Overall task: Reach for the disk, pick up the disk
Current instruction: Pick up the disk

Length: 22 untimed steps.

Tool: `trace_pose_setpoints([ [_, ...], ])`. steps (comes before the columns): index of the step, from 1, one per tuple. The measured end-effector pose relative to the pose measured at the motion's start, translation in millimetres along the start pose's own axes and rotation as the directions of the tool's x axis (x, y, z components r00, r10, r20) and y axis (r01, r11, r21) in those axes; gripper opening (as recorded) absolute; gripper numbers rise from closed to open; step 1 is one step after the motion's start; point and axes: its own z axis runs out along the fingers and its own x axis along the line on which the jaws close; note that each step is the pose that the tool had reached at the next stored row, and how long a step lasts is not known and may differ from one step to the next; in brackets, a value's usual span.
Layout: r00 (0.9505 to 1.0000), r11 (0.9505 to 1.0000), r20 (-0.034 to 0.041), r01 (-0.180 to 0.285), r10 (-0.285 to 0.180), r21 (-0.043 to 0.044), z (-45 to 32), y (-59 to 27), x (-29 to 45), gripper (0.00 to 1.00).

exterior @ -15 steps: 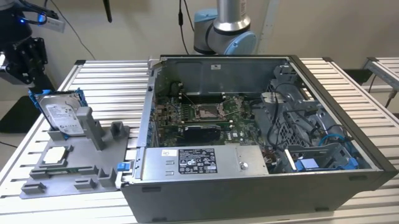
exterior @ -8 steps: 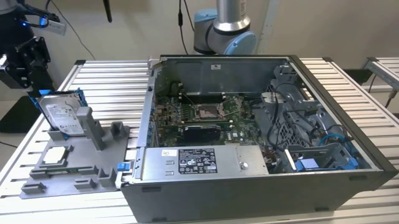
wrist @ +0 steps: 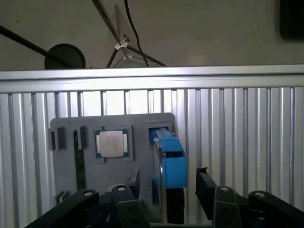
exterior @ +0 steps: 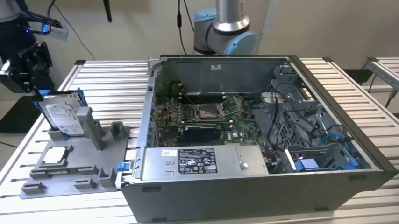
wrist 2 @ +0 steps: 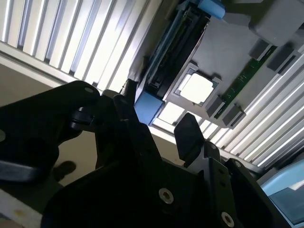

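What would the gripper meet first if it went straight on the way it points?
Most likely the disk: in the first wrist view the open gripper points at its blue-railed edge, standing upright in the grey holder. The remaining gap is unclear.
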Motion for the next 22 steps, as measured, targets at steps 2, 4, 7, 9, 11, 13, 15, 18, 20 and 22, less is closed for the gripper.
trace_pose_setpoints([
  [2, 1.0, 1.0, 0.0, 0.0, 0.0, 0.0, 3.6, -0.1, 0.0, 1.0],
  [4, 1.0, 1.0, 0.0, 0.0, 0.0, 0.0, 7.3, -0.2, 0.1, 1.0],
  [7, 1.0, 1.0, 0.0, 0.0, 0.0, 0.0, 12.7, -0.3, 0.1, 1.0],
  [9, 1.0, 1.0, 0.0001, 0.0, 0.0, 0.0001, 16.4, -0.5, 0.2, 1.0],
  [11, 1.0, 1.0, 0.0, 0.001, -0.001, 0.0, 20.0, -0.5, 0.2, 1.0],
  [13, 1.0, 1.0, 0.0, 0.001, -0.001, 0.0001, 23.7, -0.7, 0.2, 1.0],
  [15, 1.0, 1.0, 0.0, 0.001, -0.001, 0.0002, 27.2, -0.7, 0.3, 1.0],
  [18, 1.0, 1.0, 0.0002, 0.002, -0.002, 0.0026, 32.7, -0.9, 0.3, 1.0],
  [20, 1.0, 1.0, 0.0004, 0.003, -0.003, 0.0045, 36.4, -1.0, 0.3, 1.0],
  [22, 1.0, 1.0, 0.0009, 0.003, -0.003, 0.007, 40.0, -1.0, 0.4, 1.0],
])
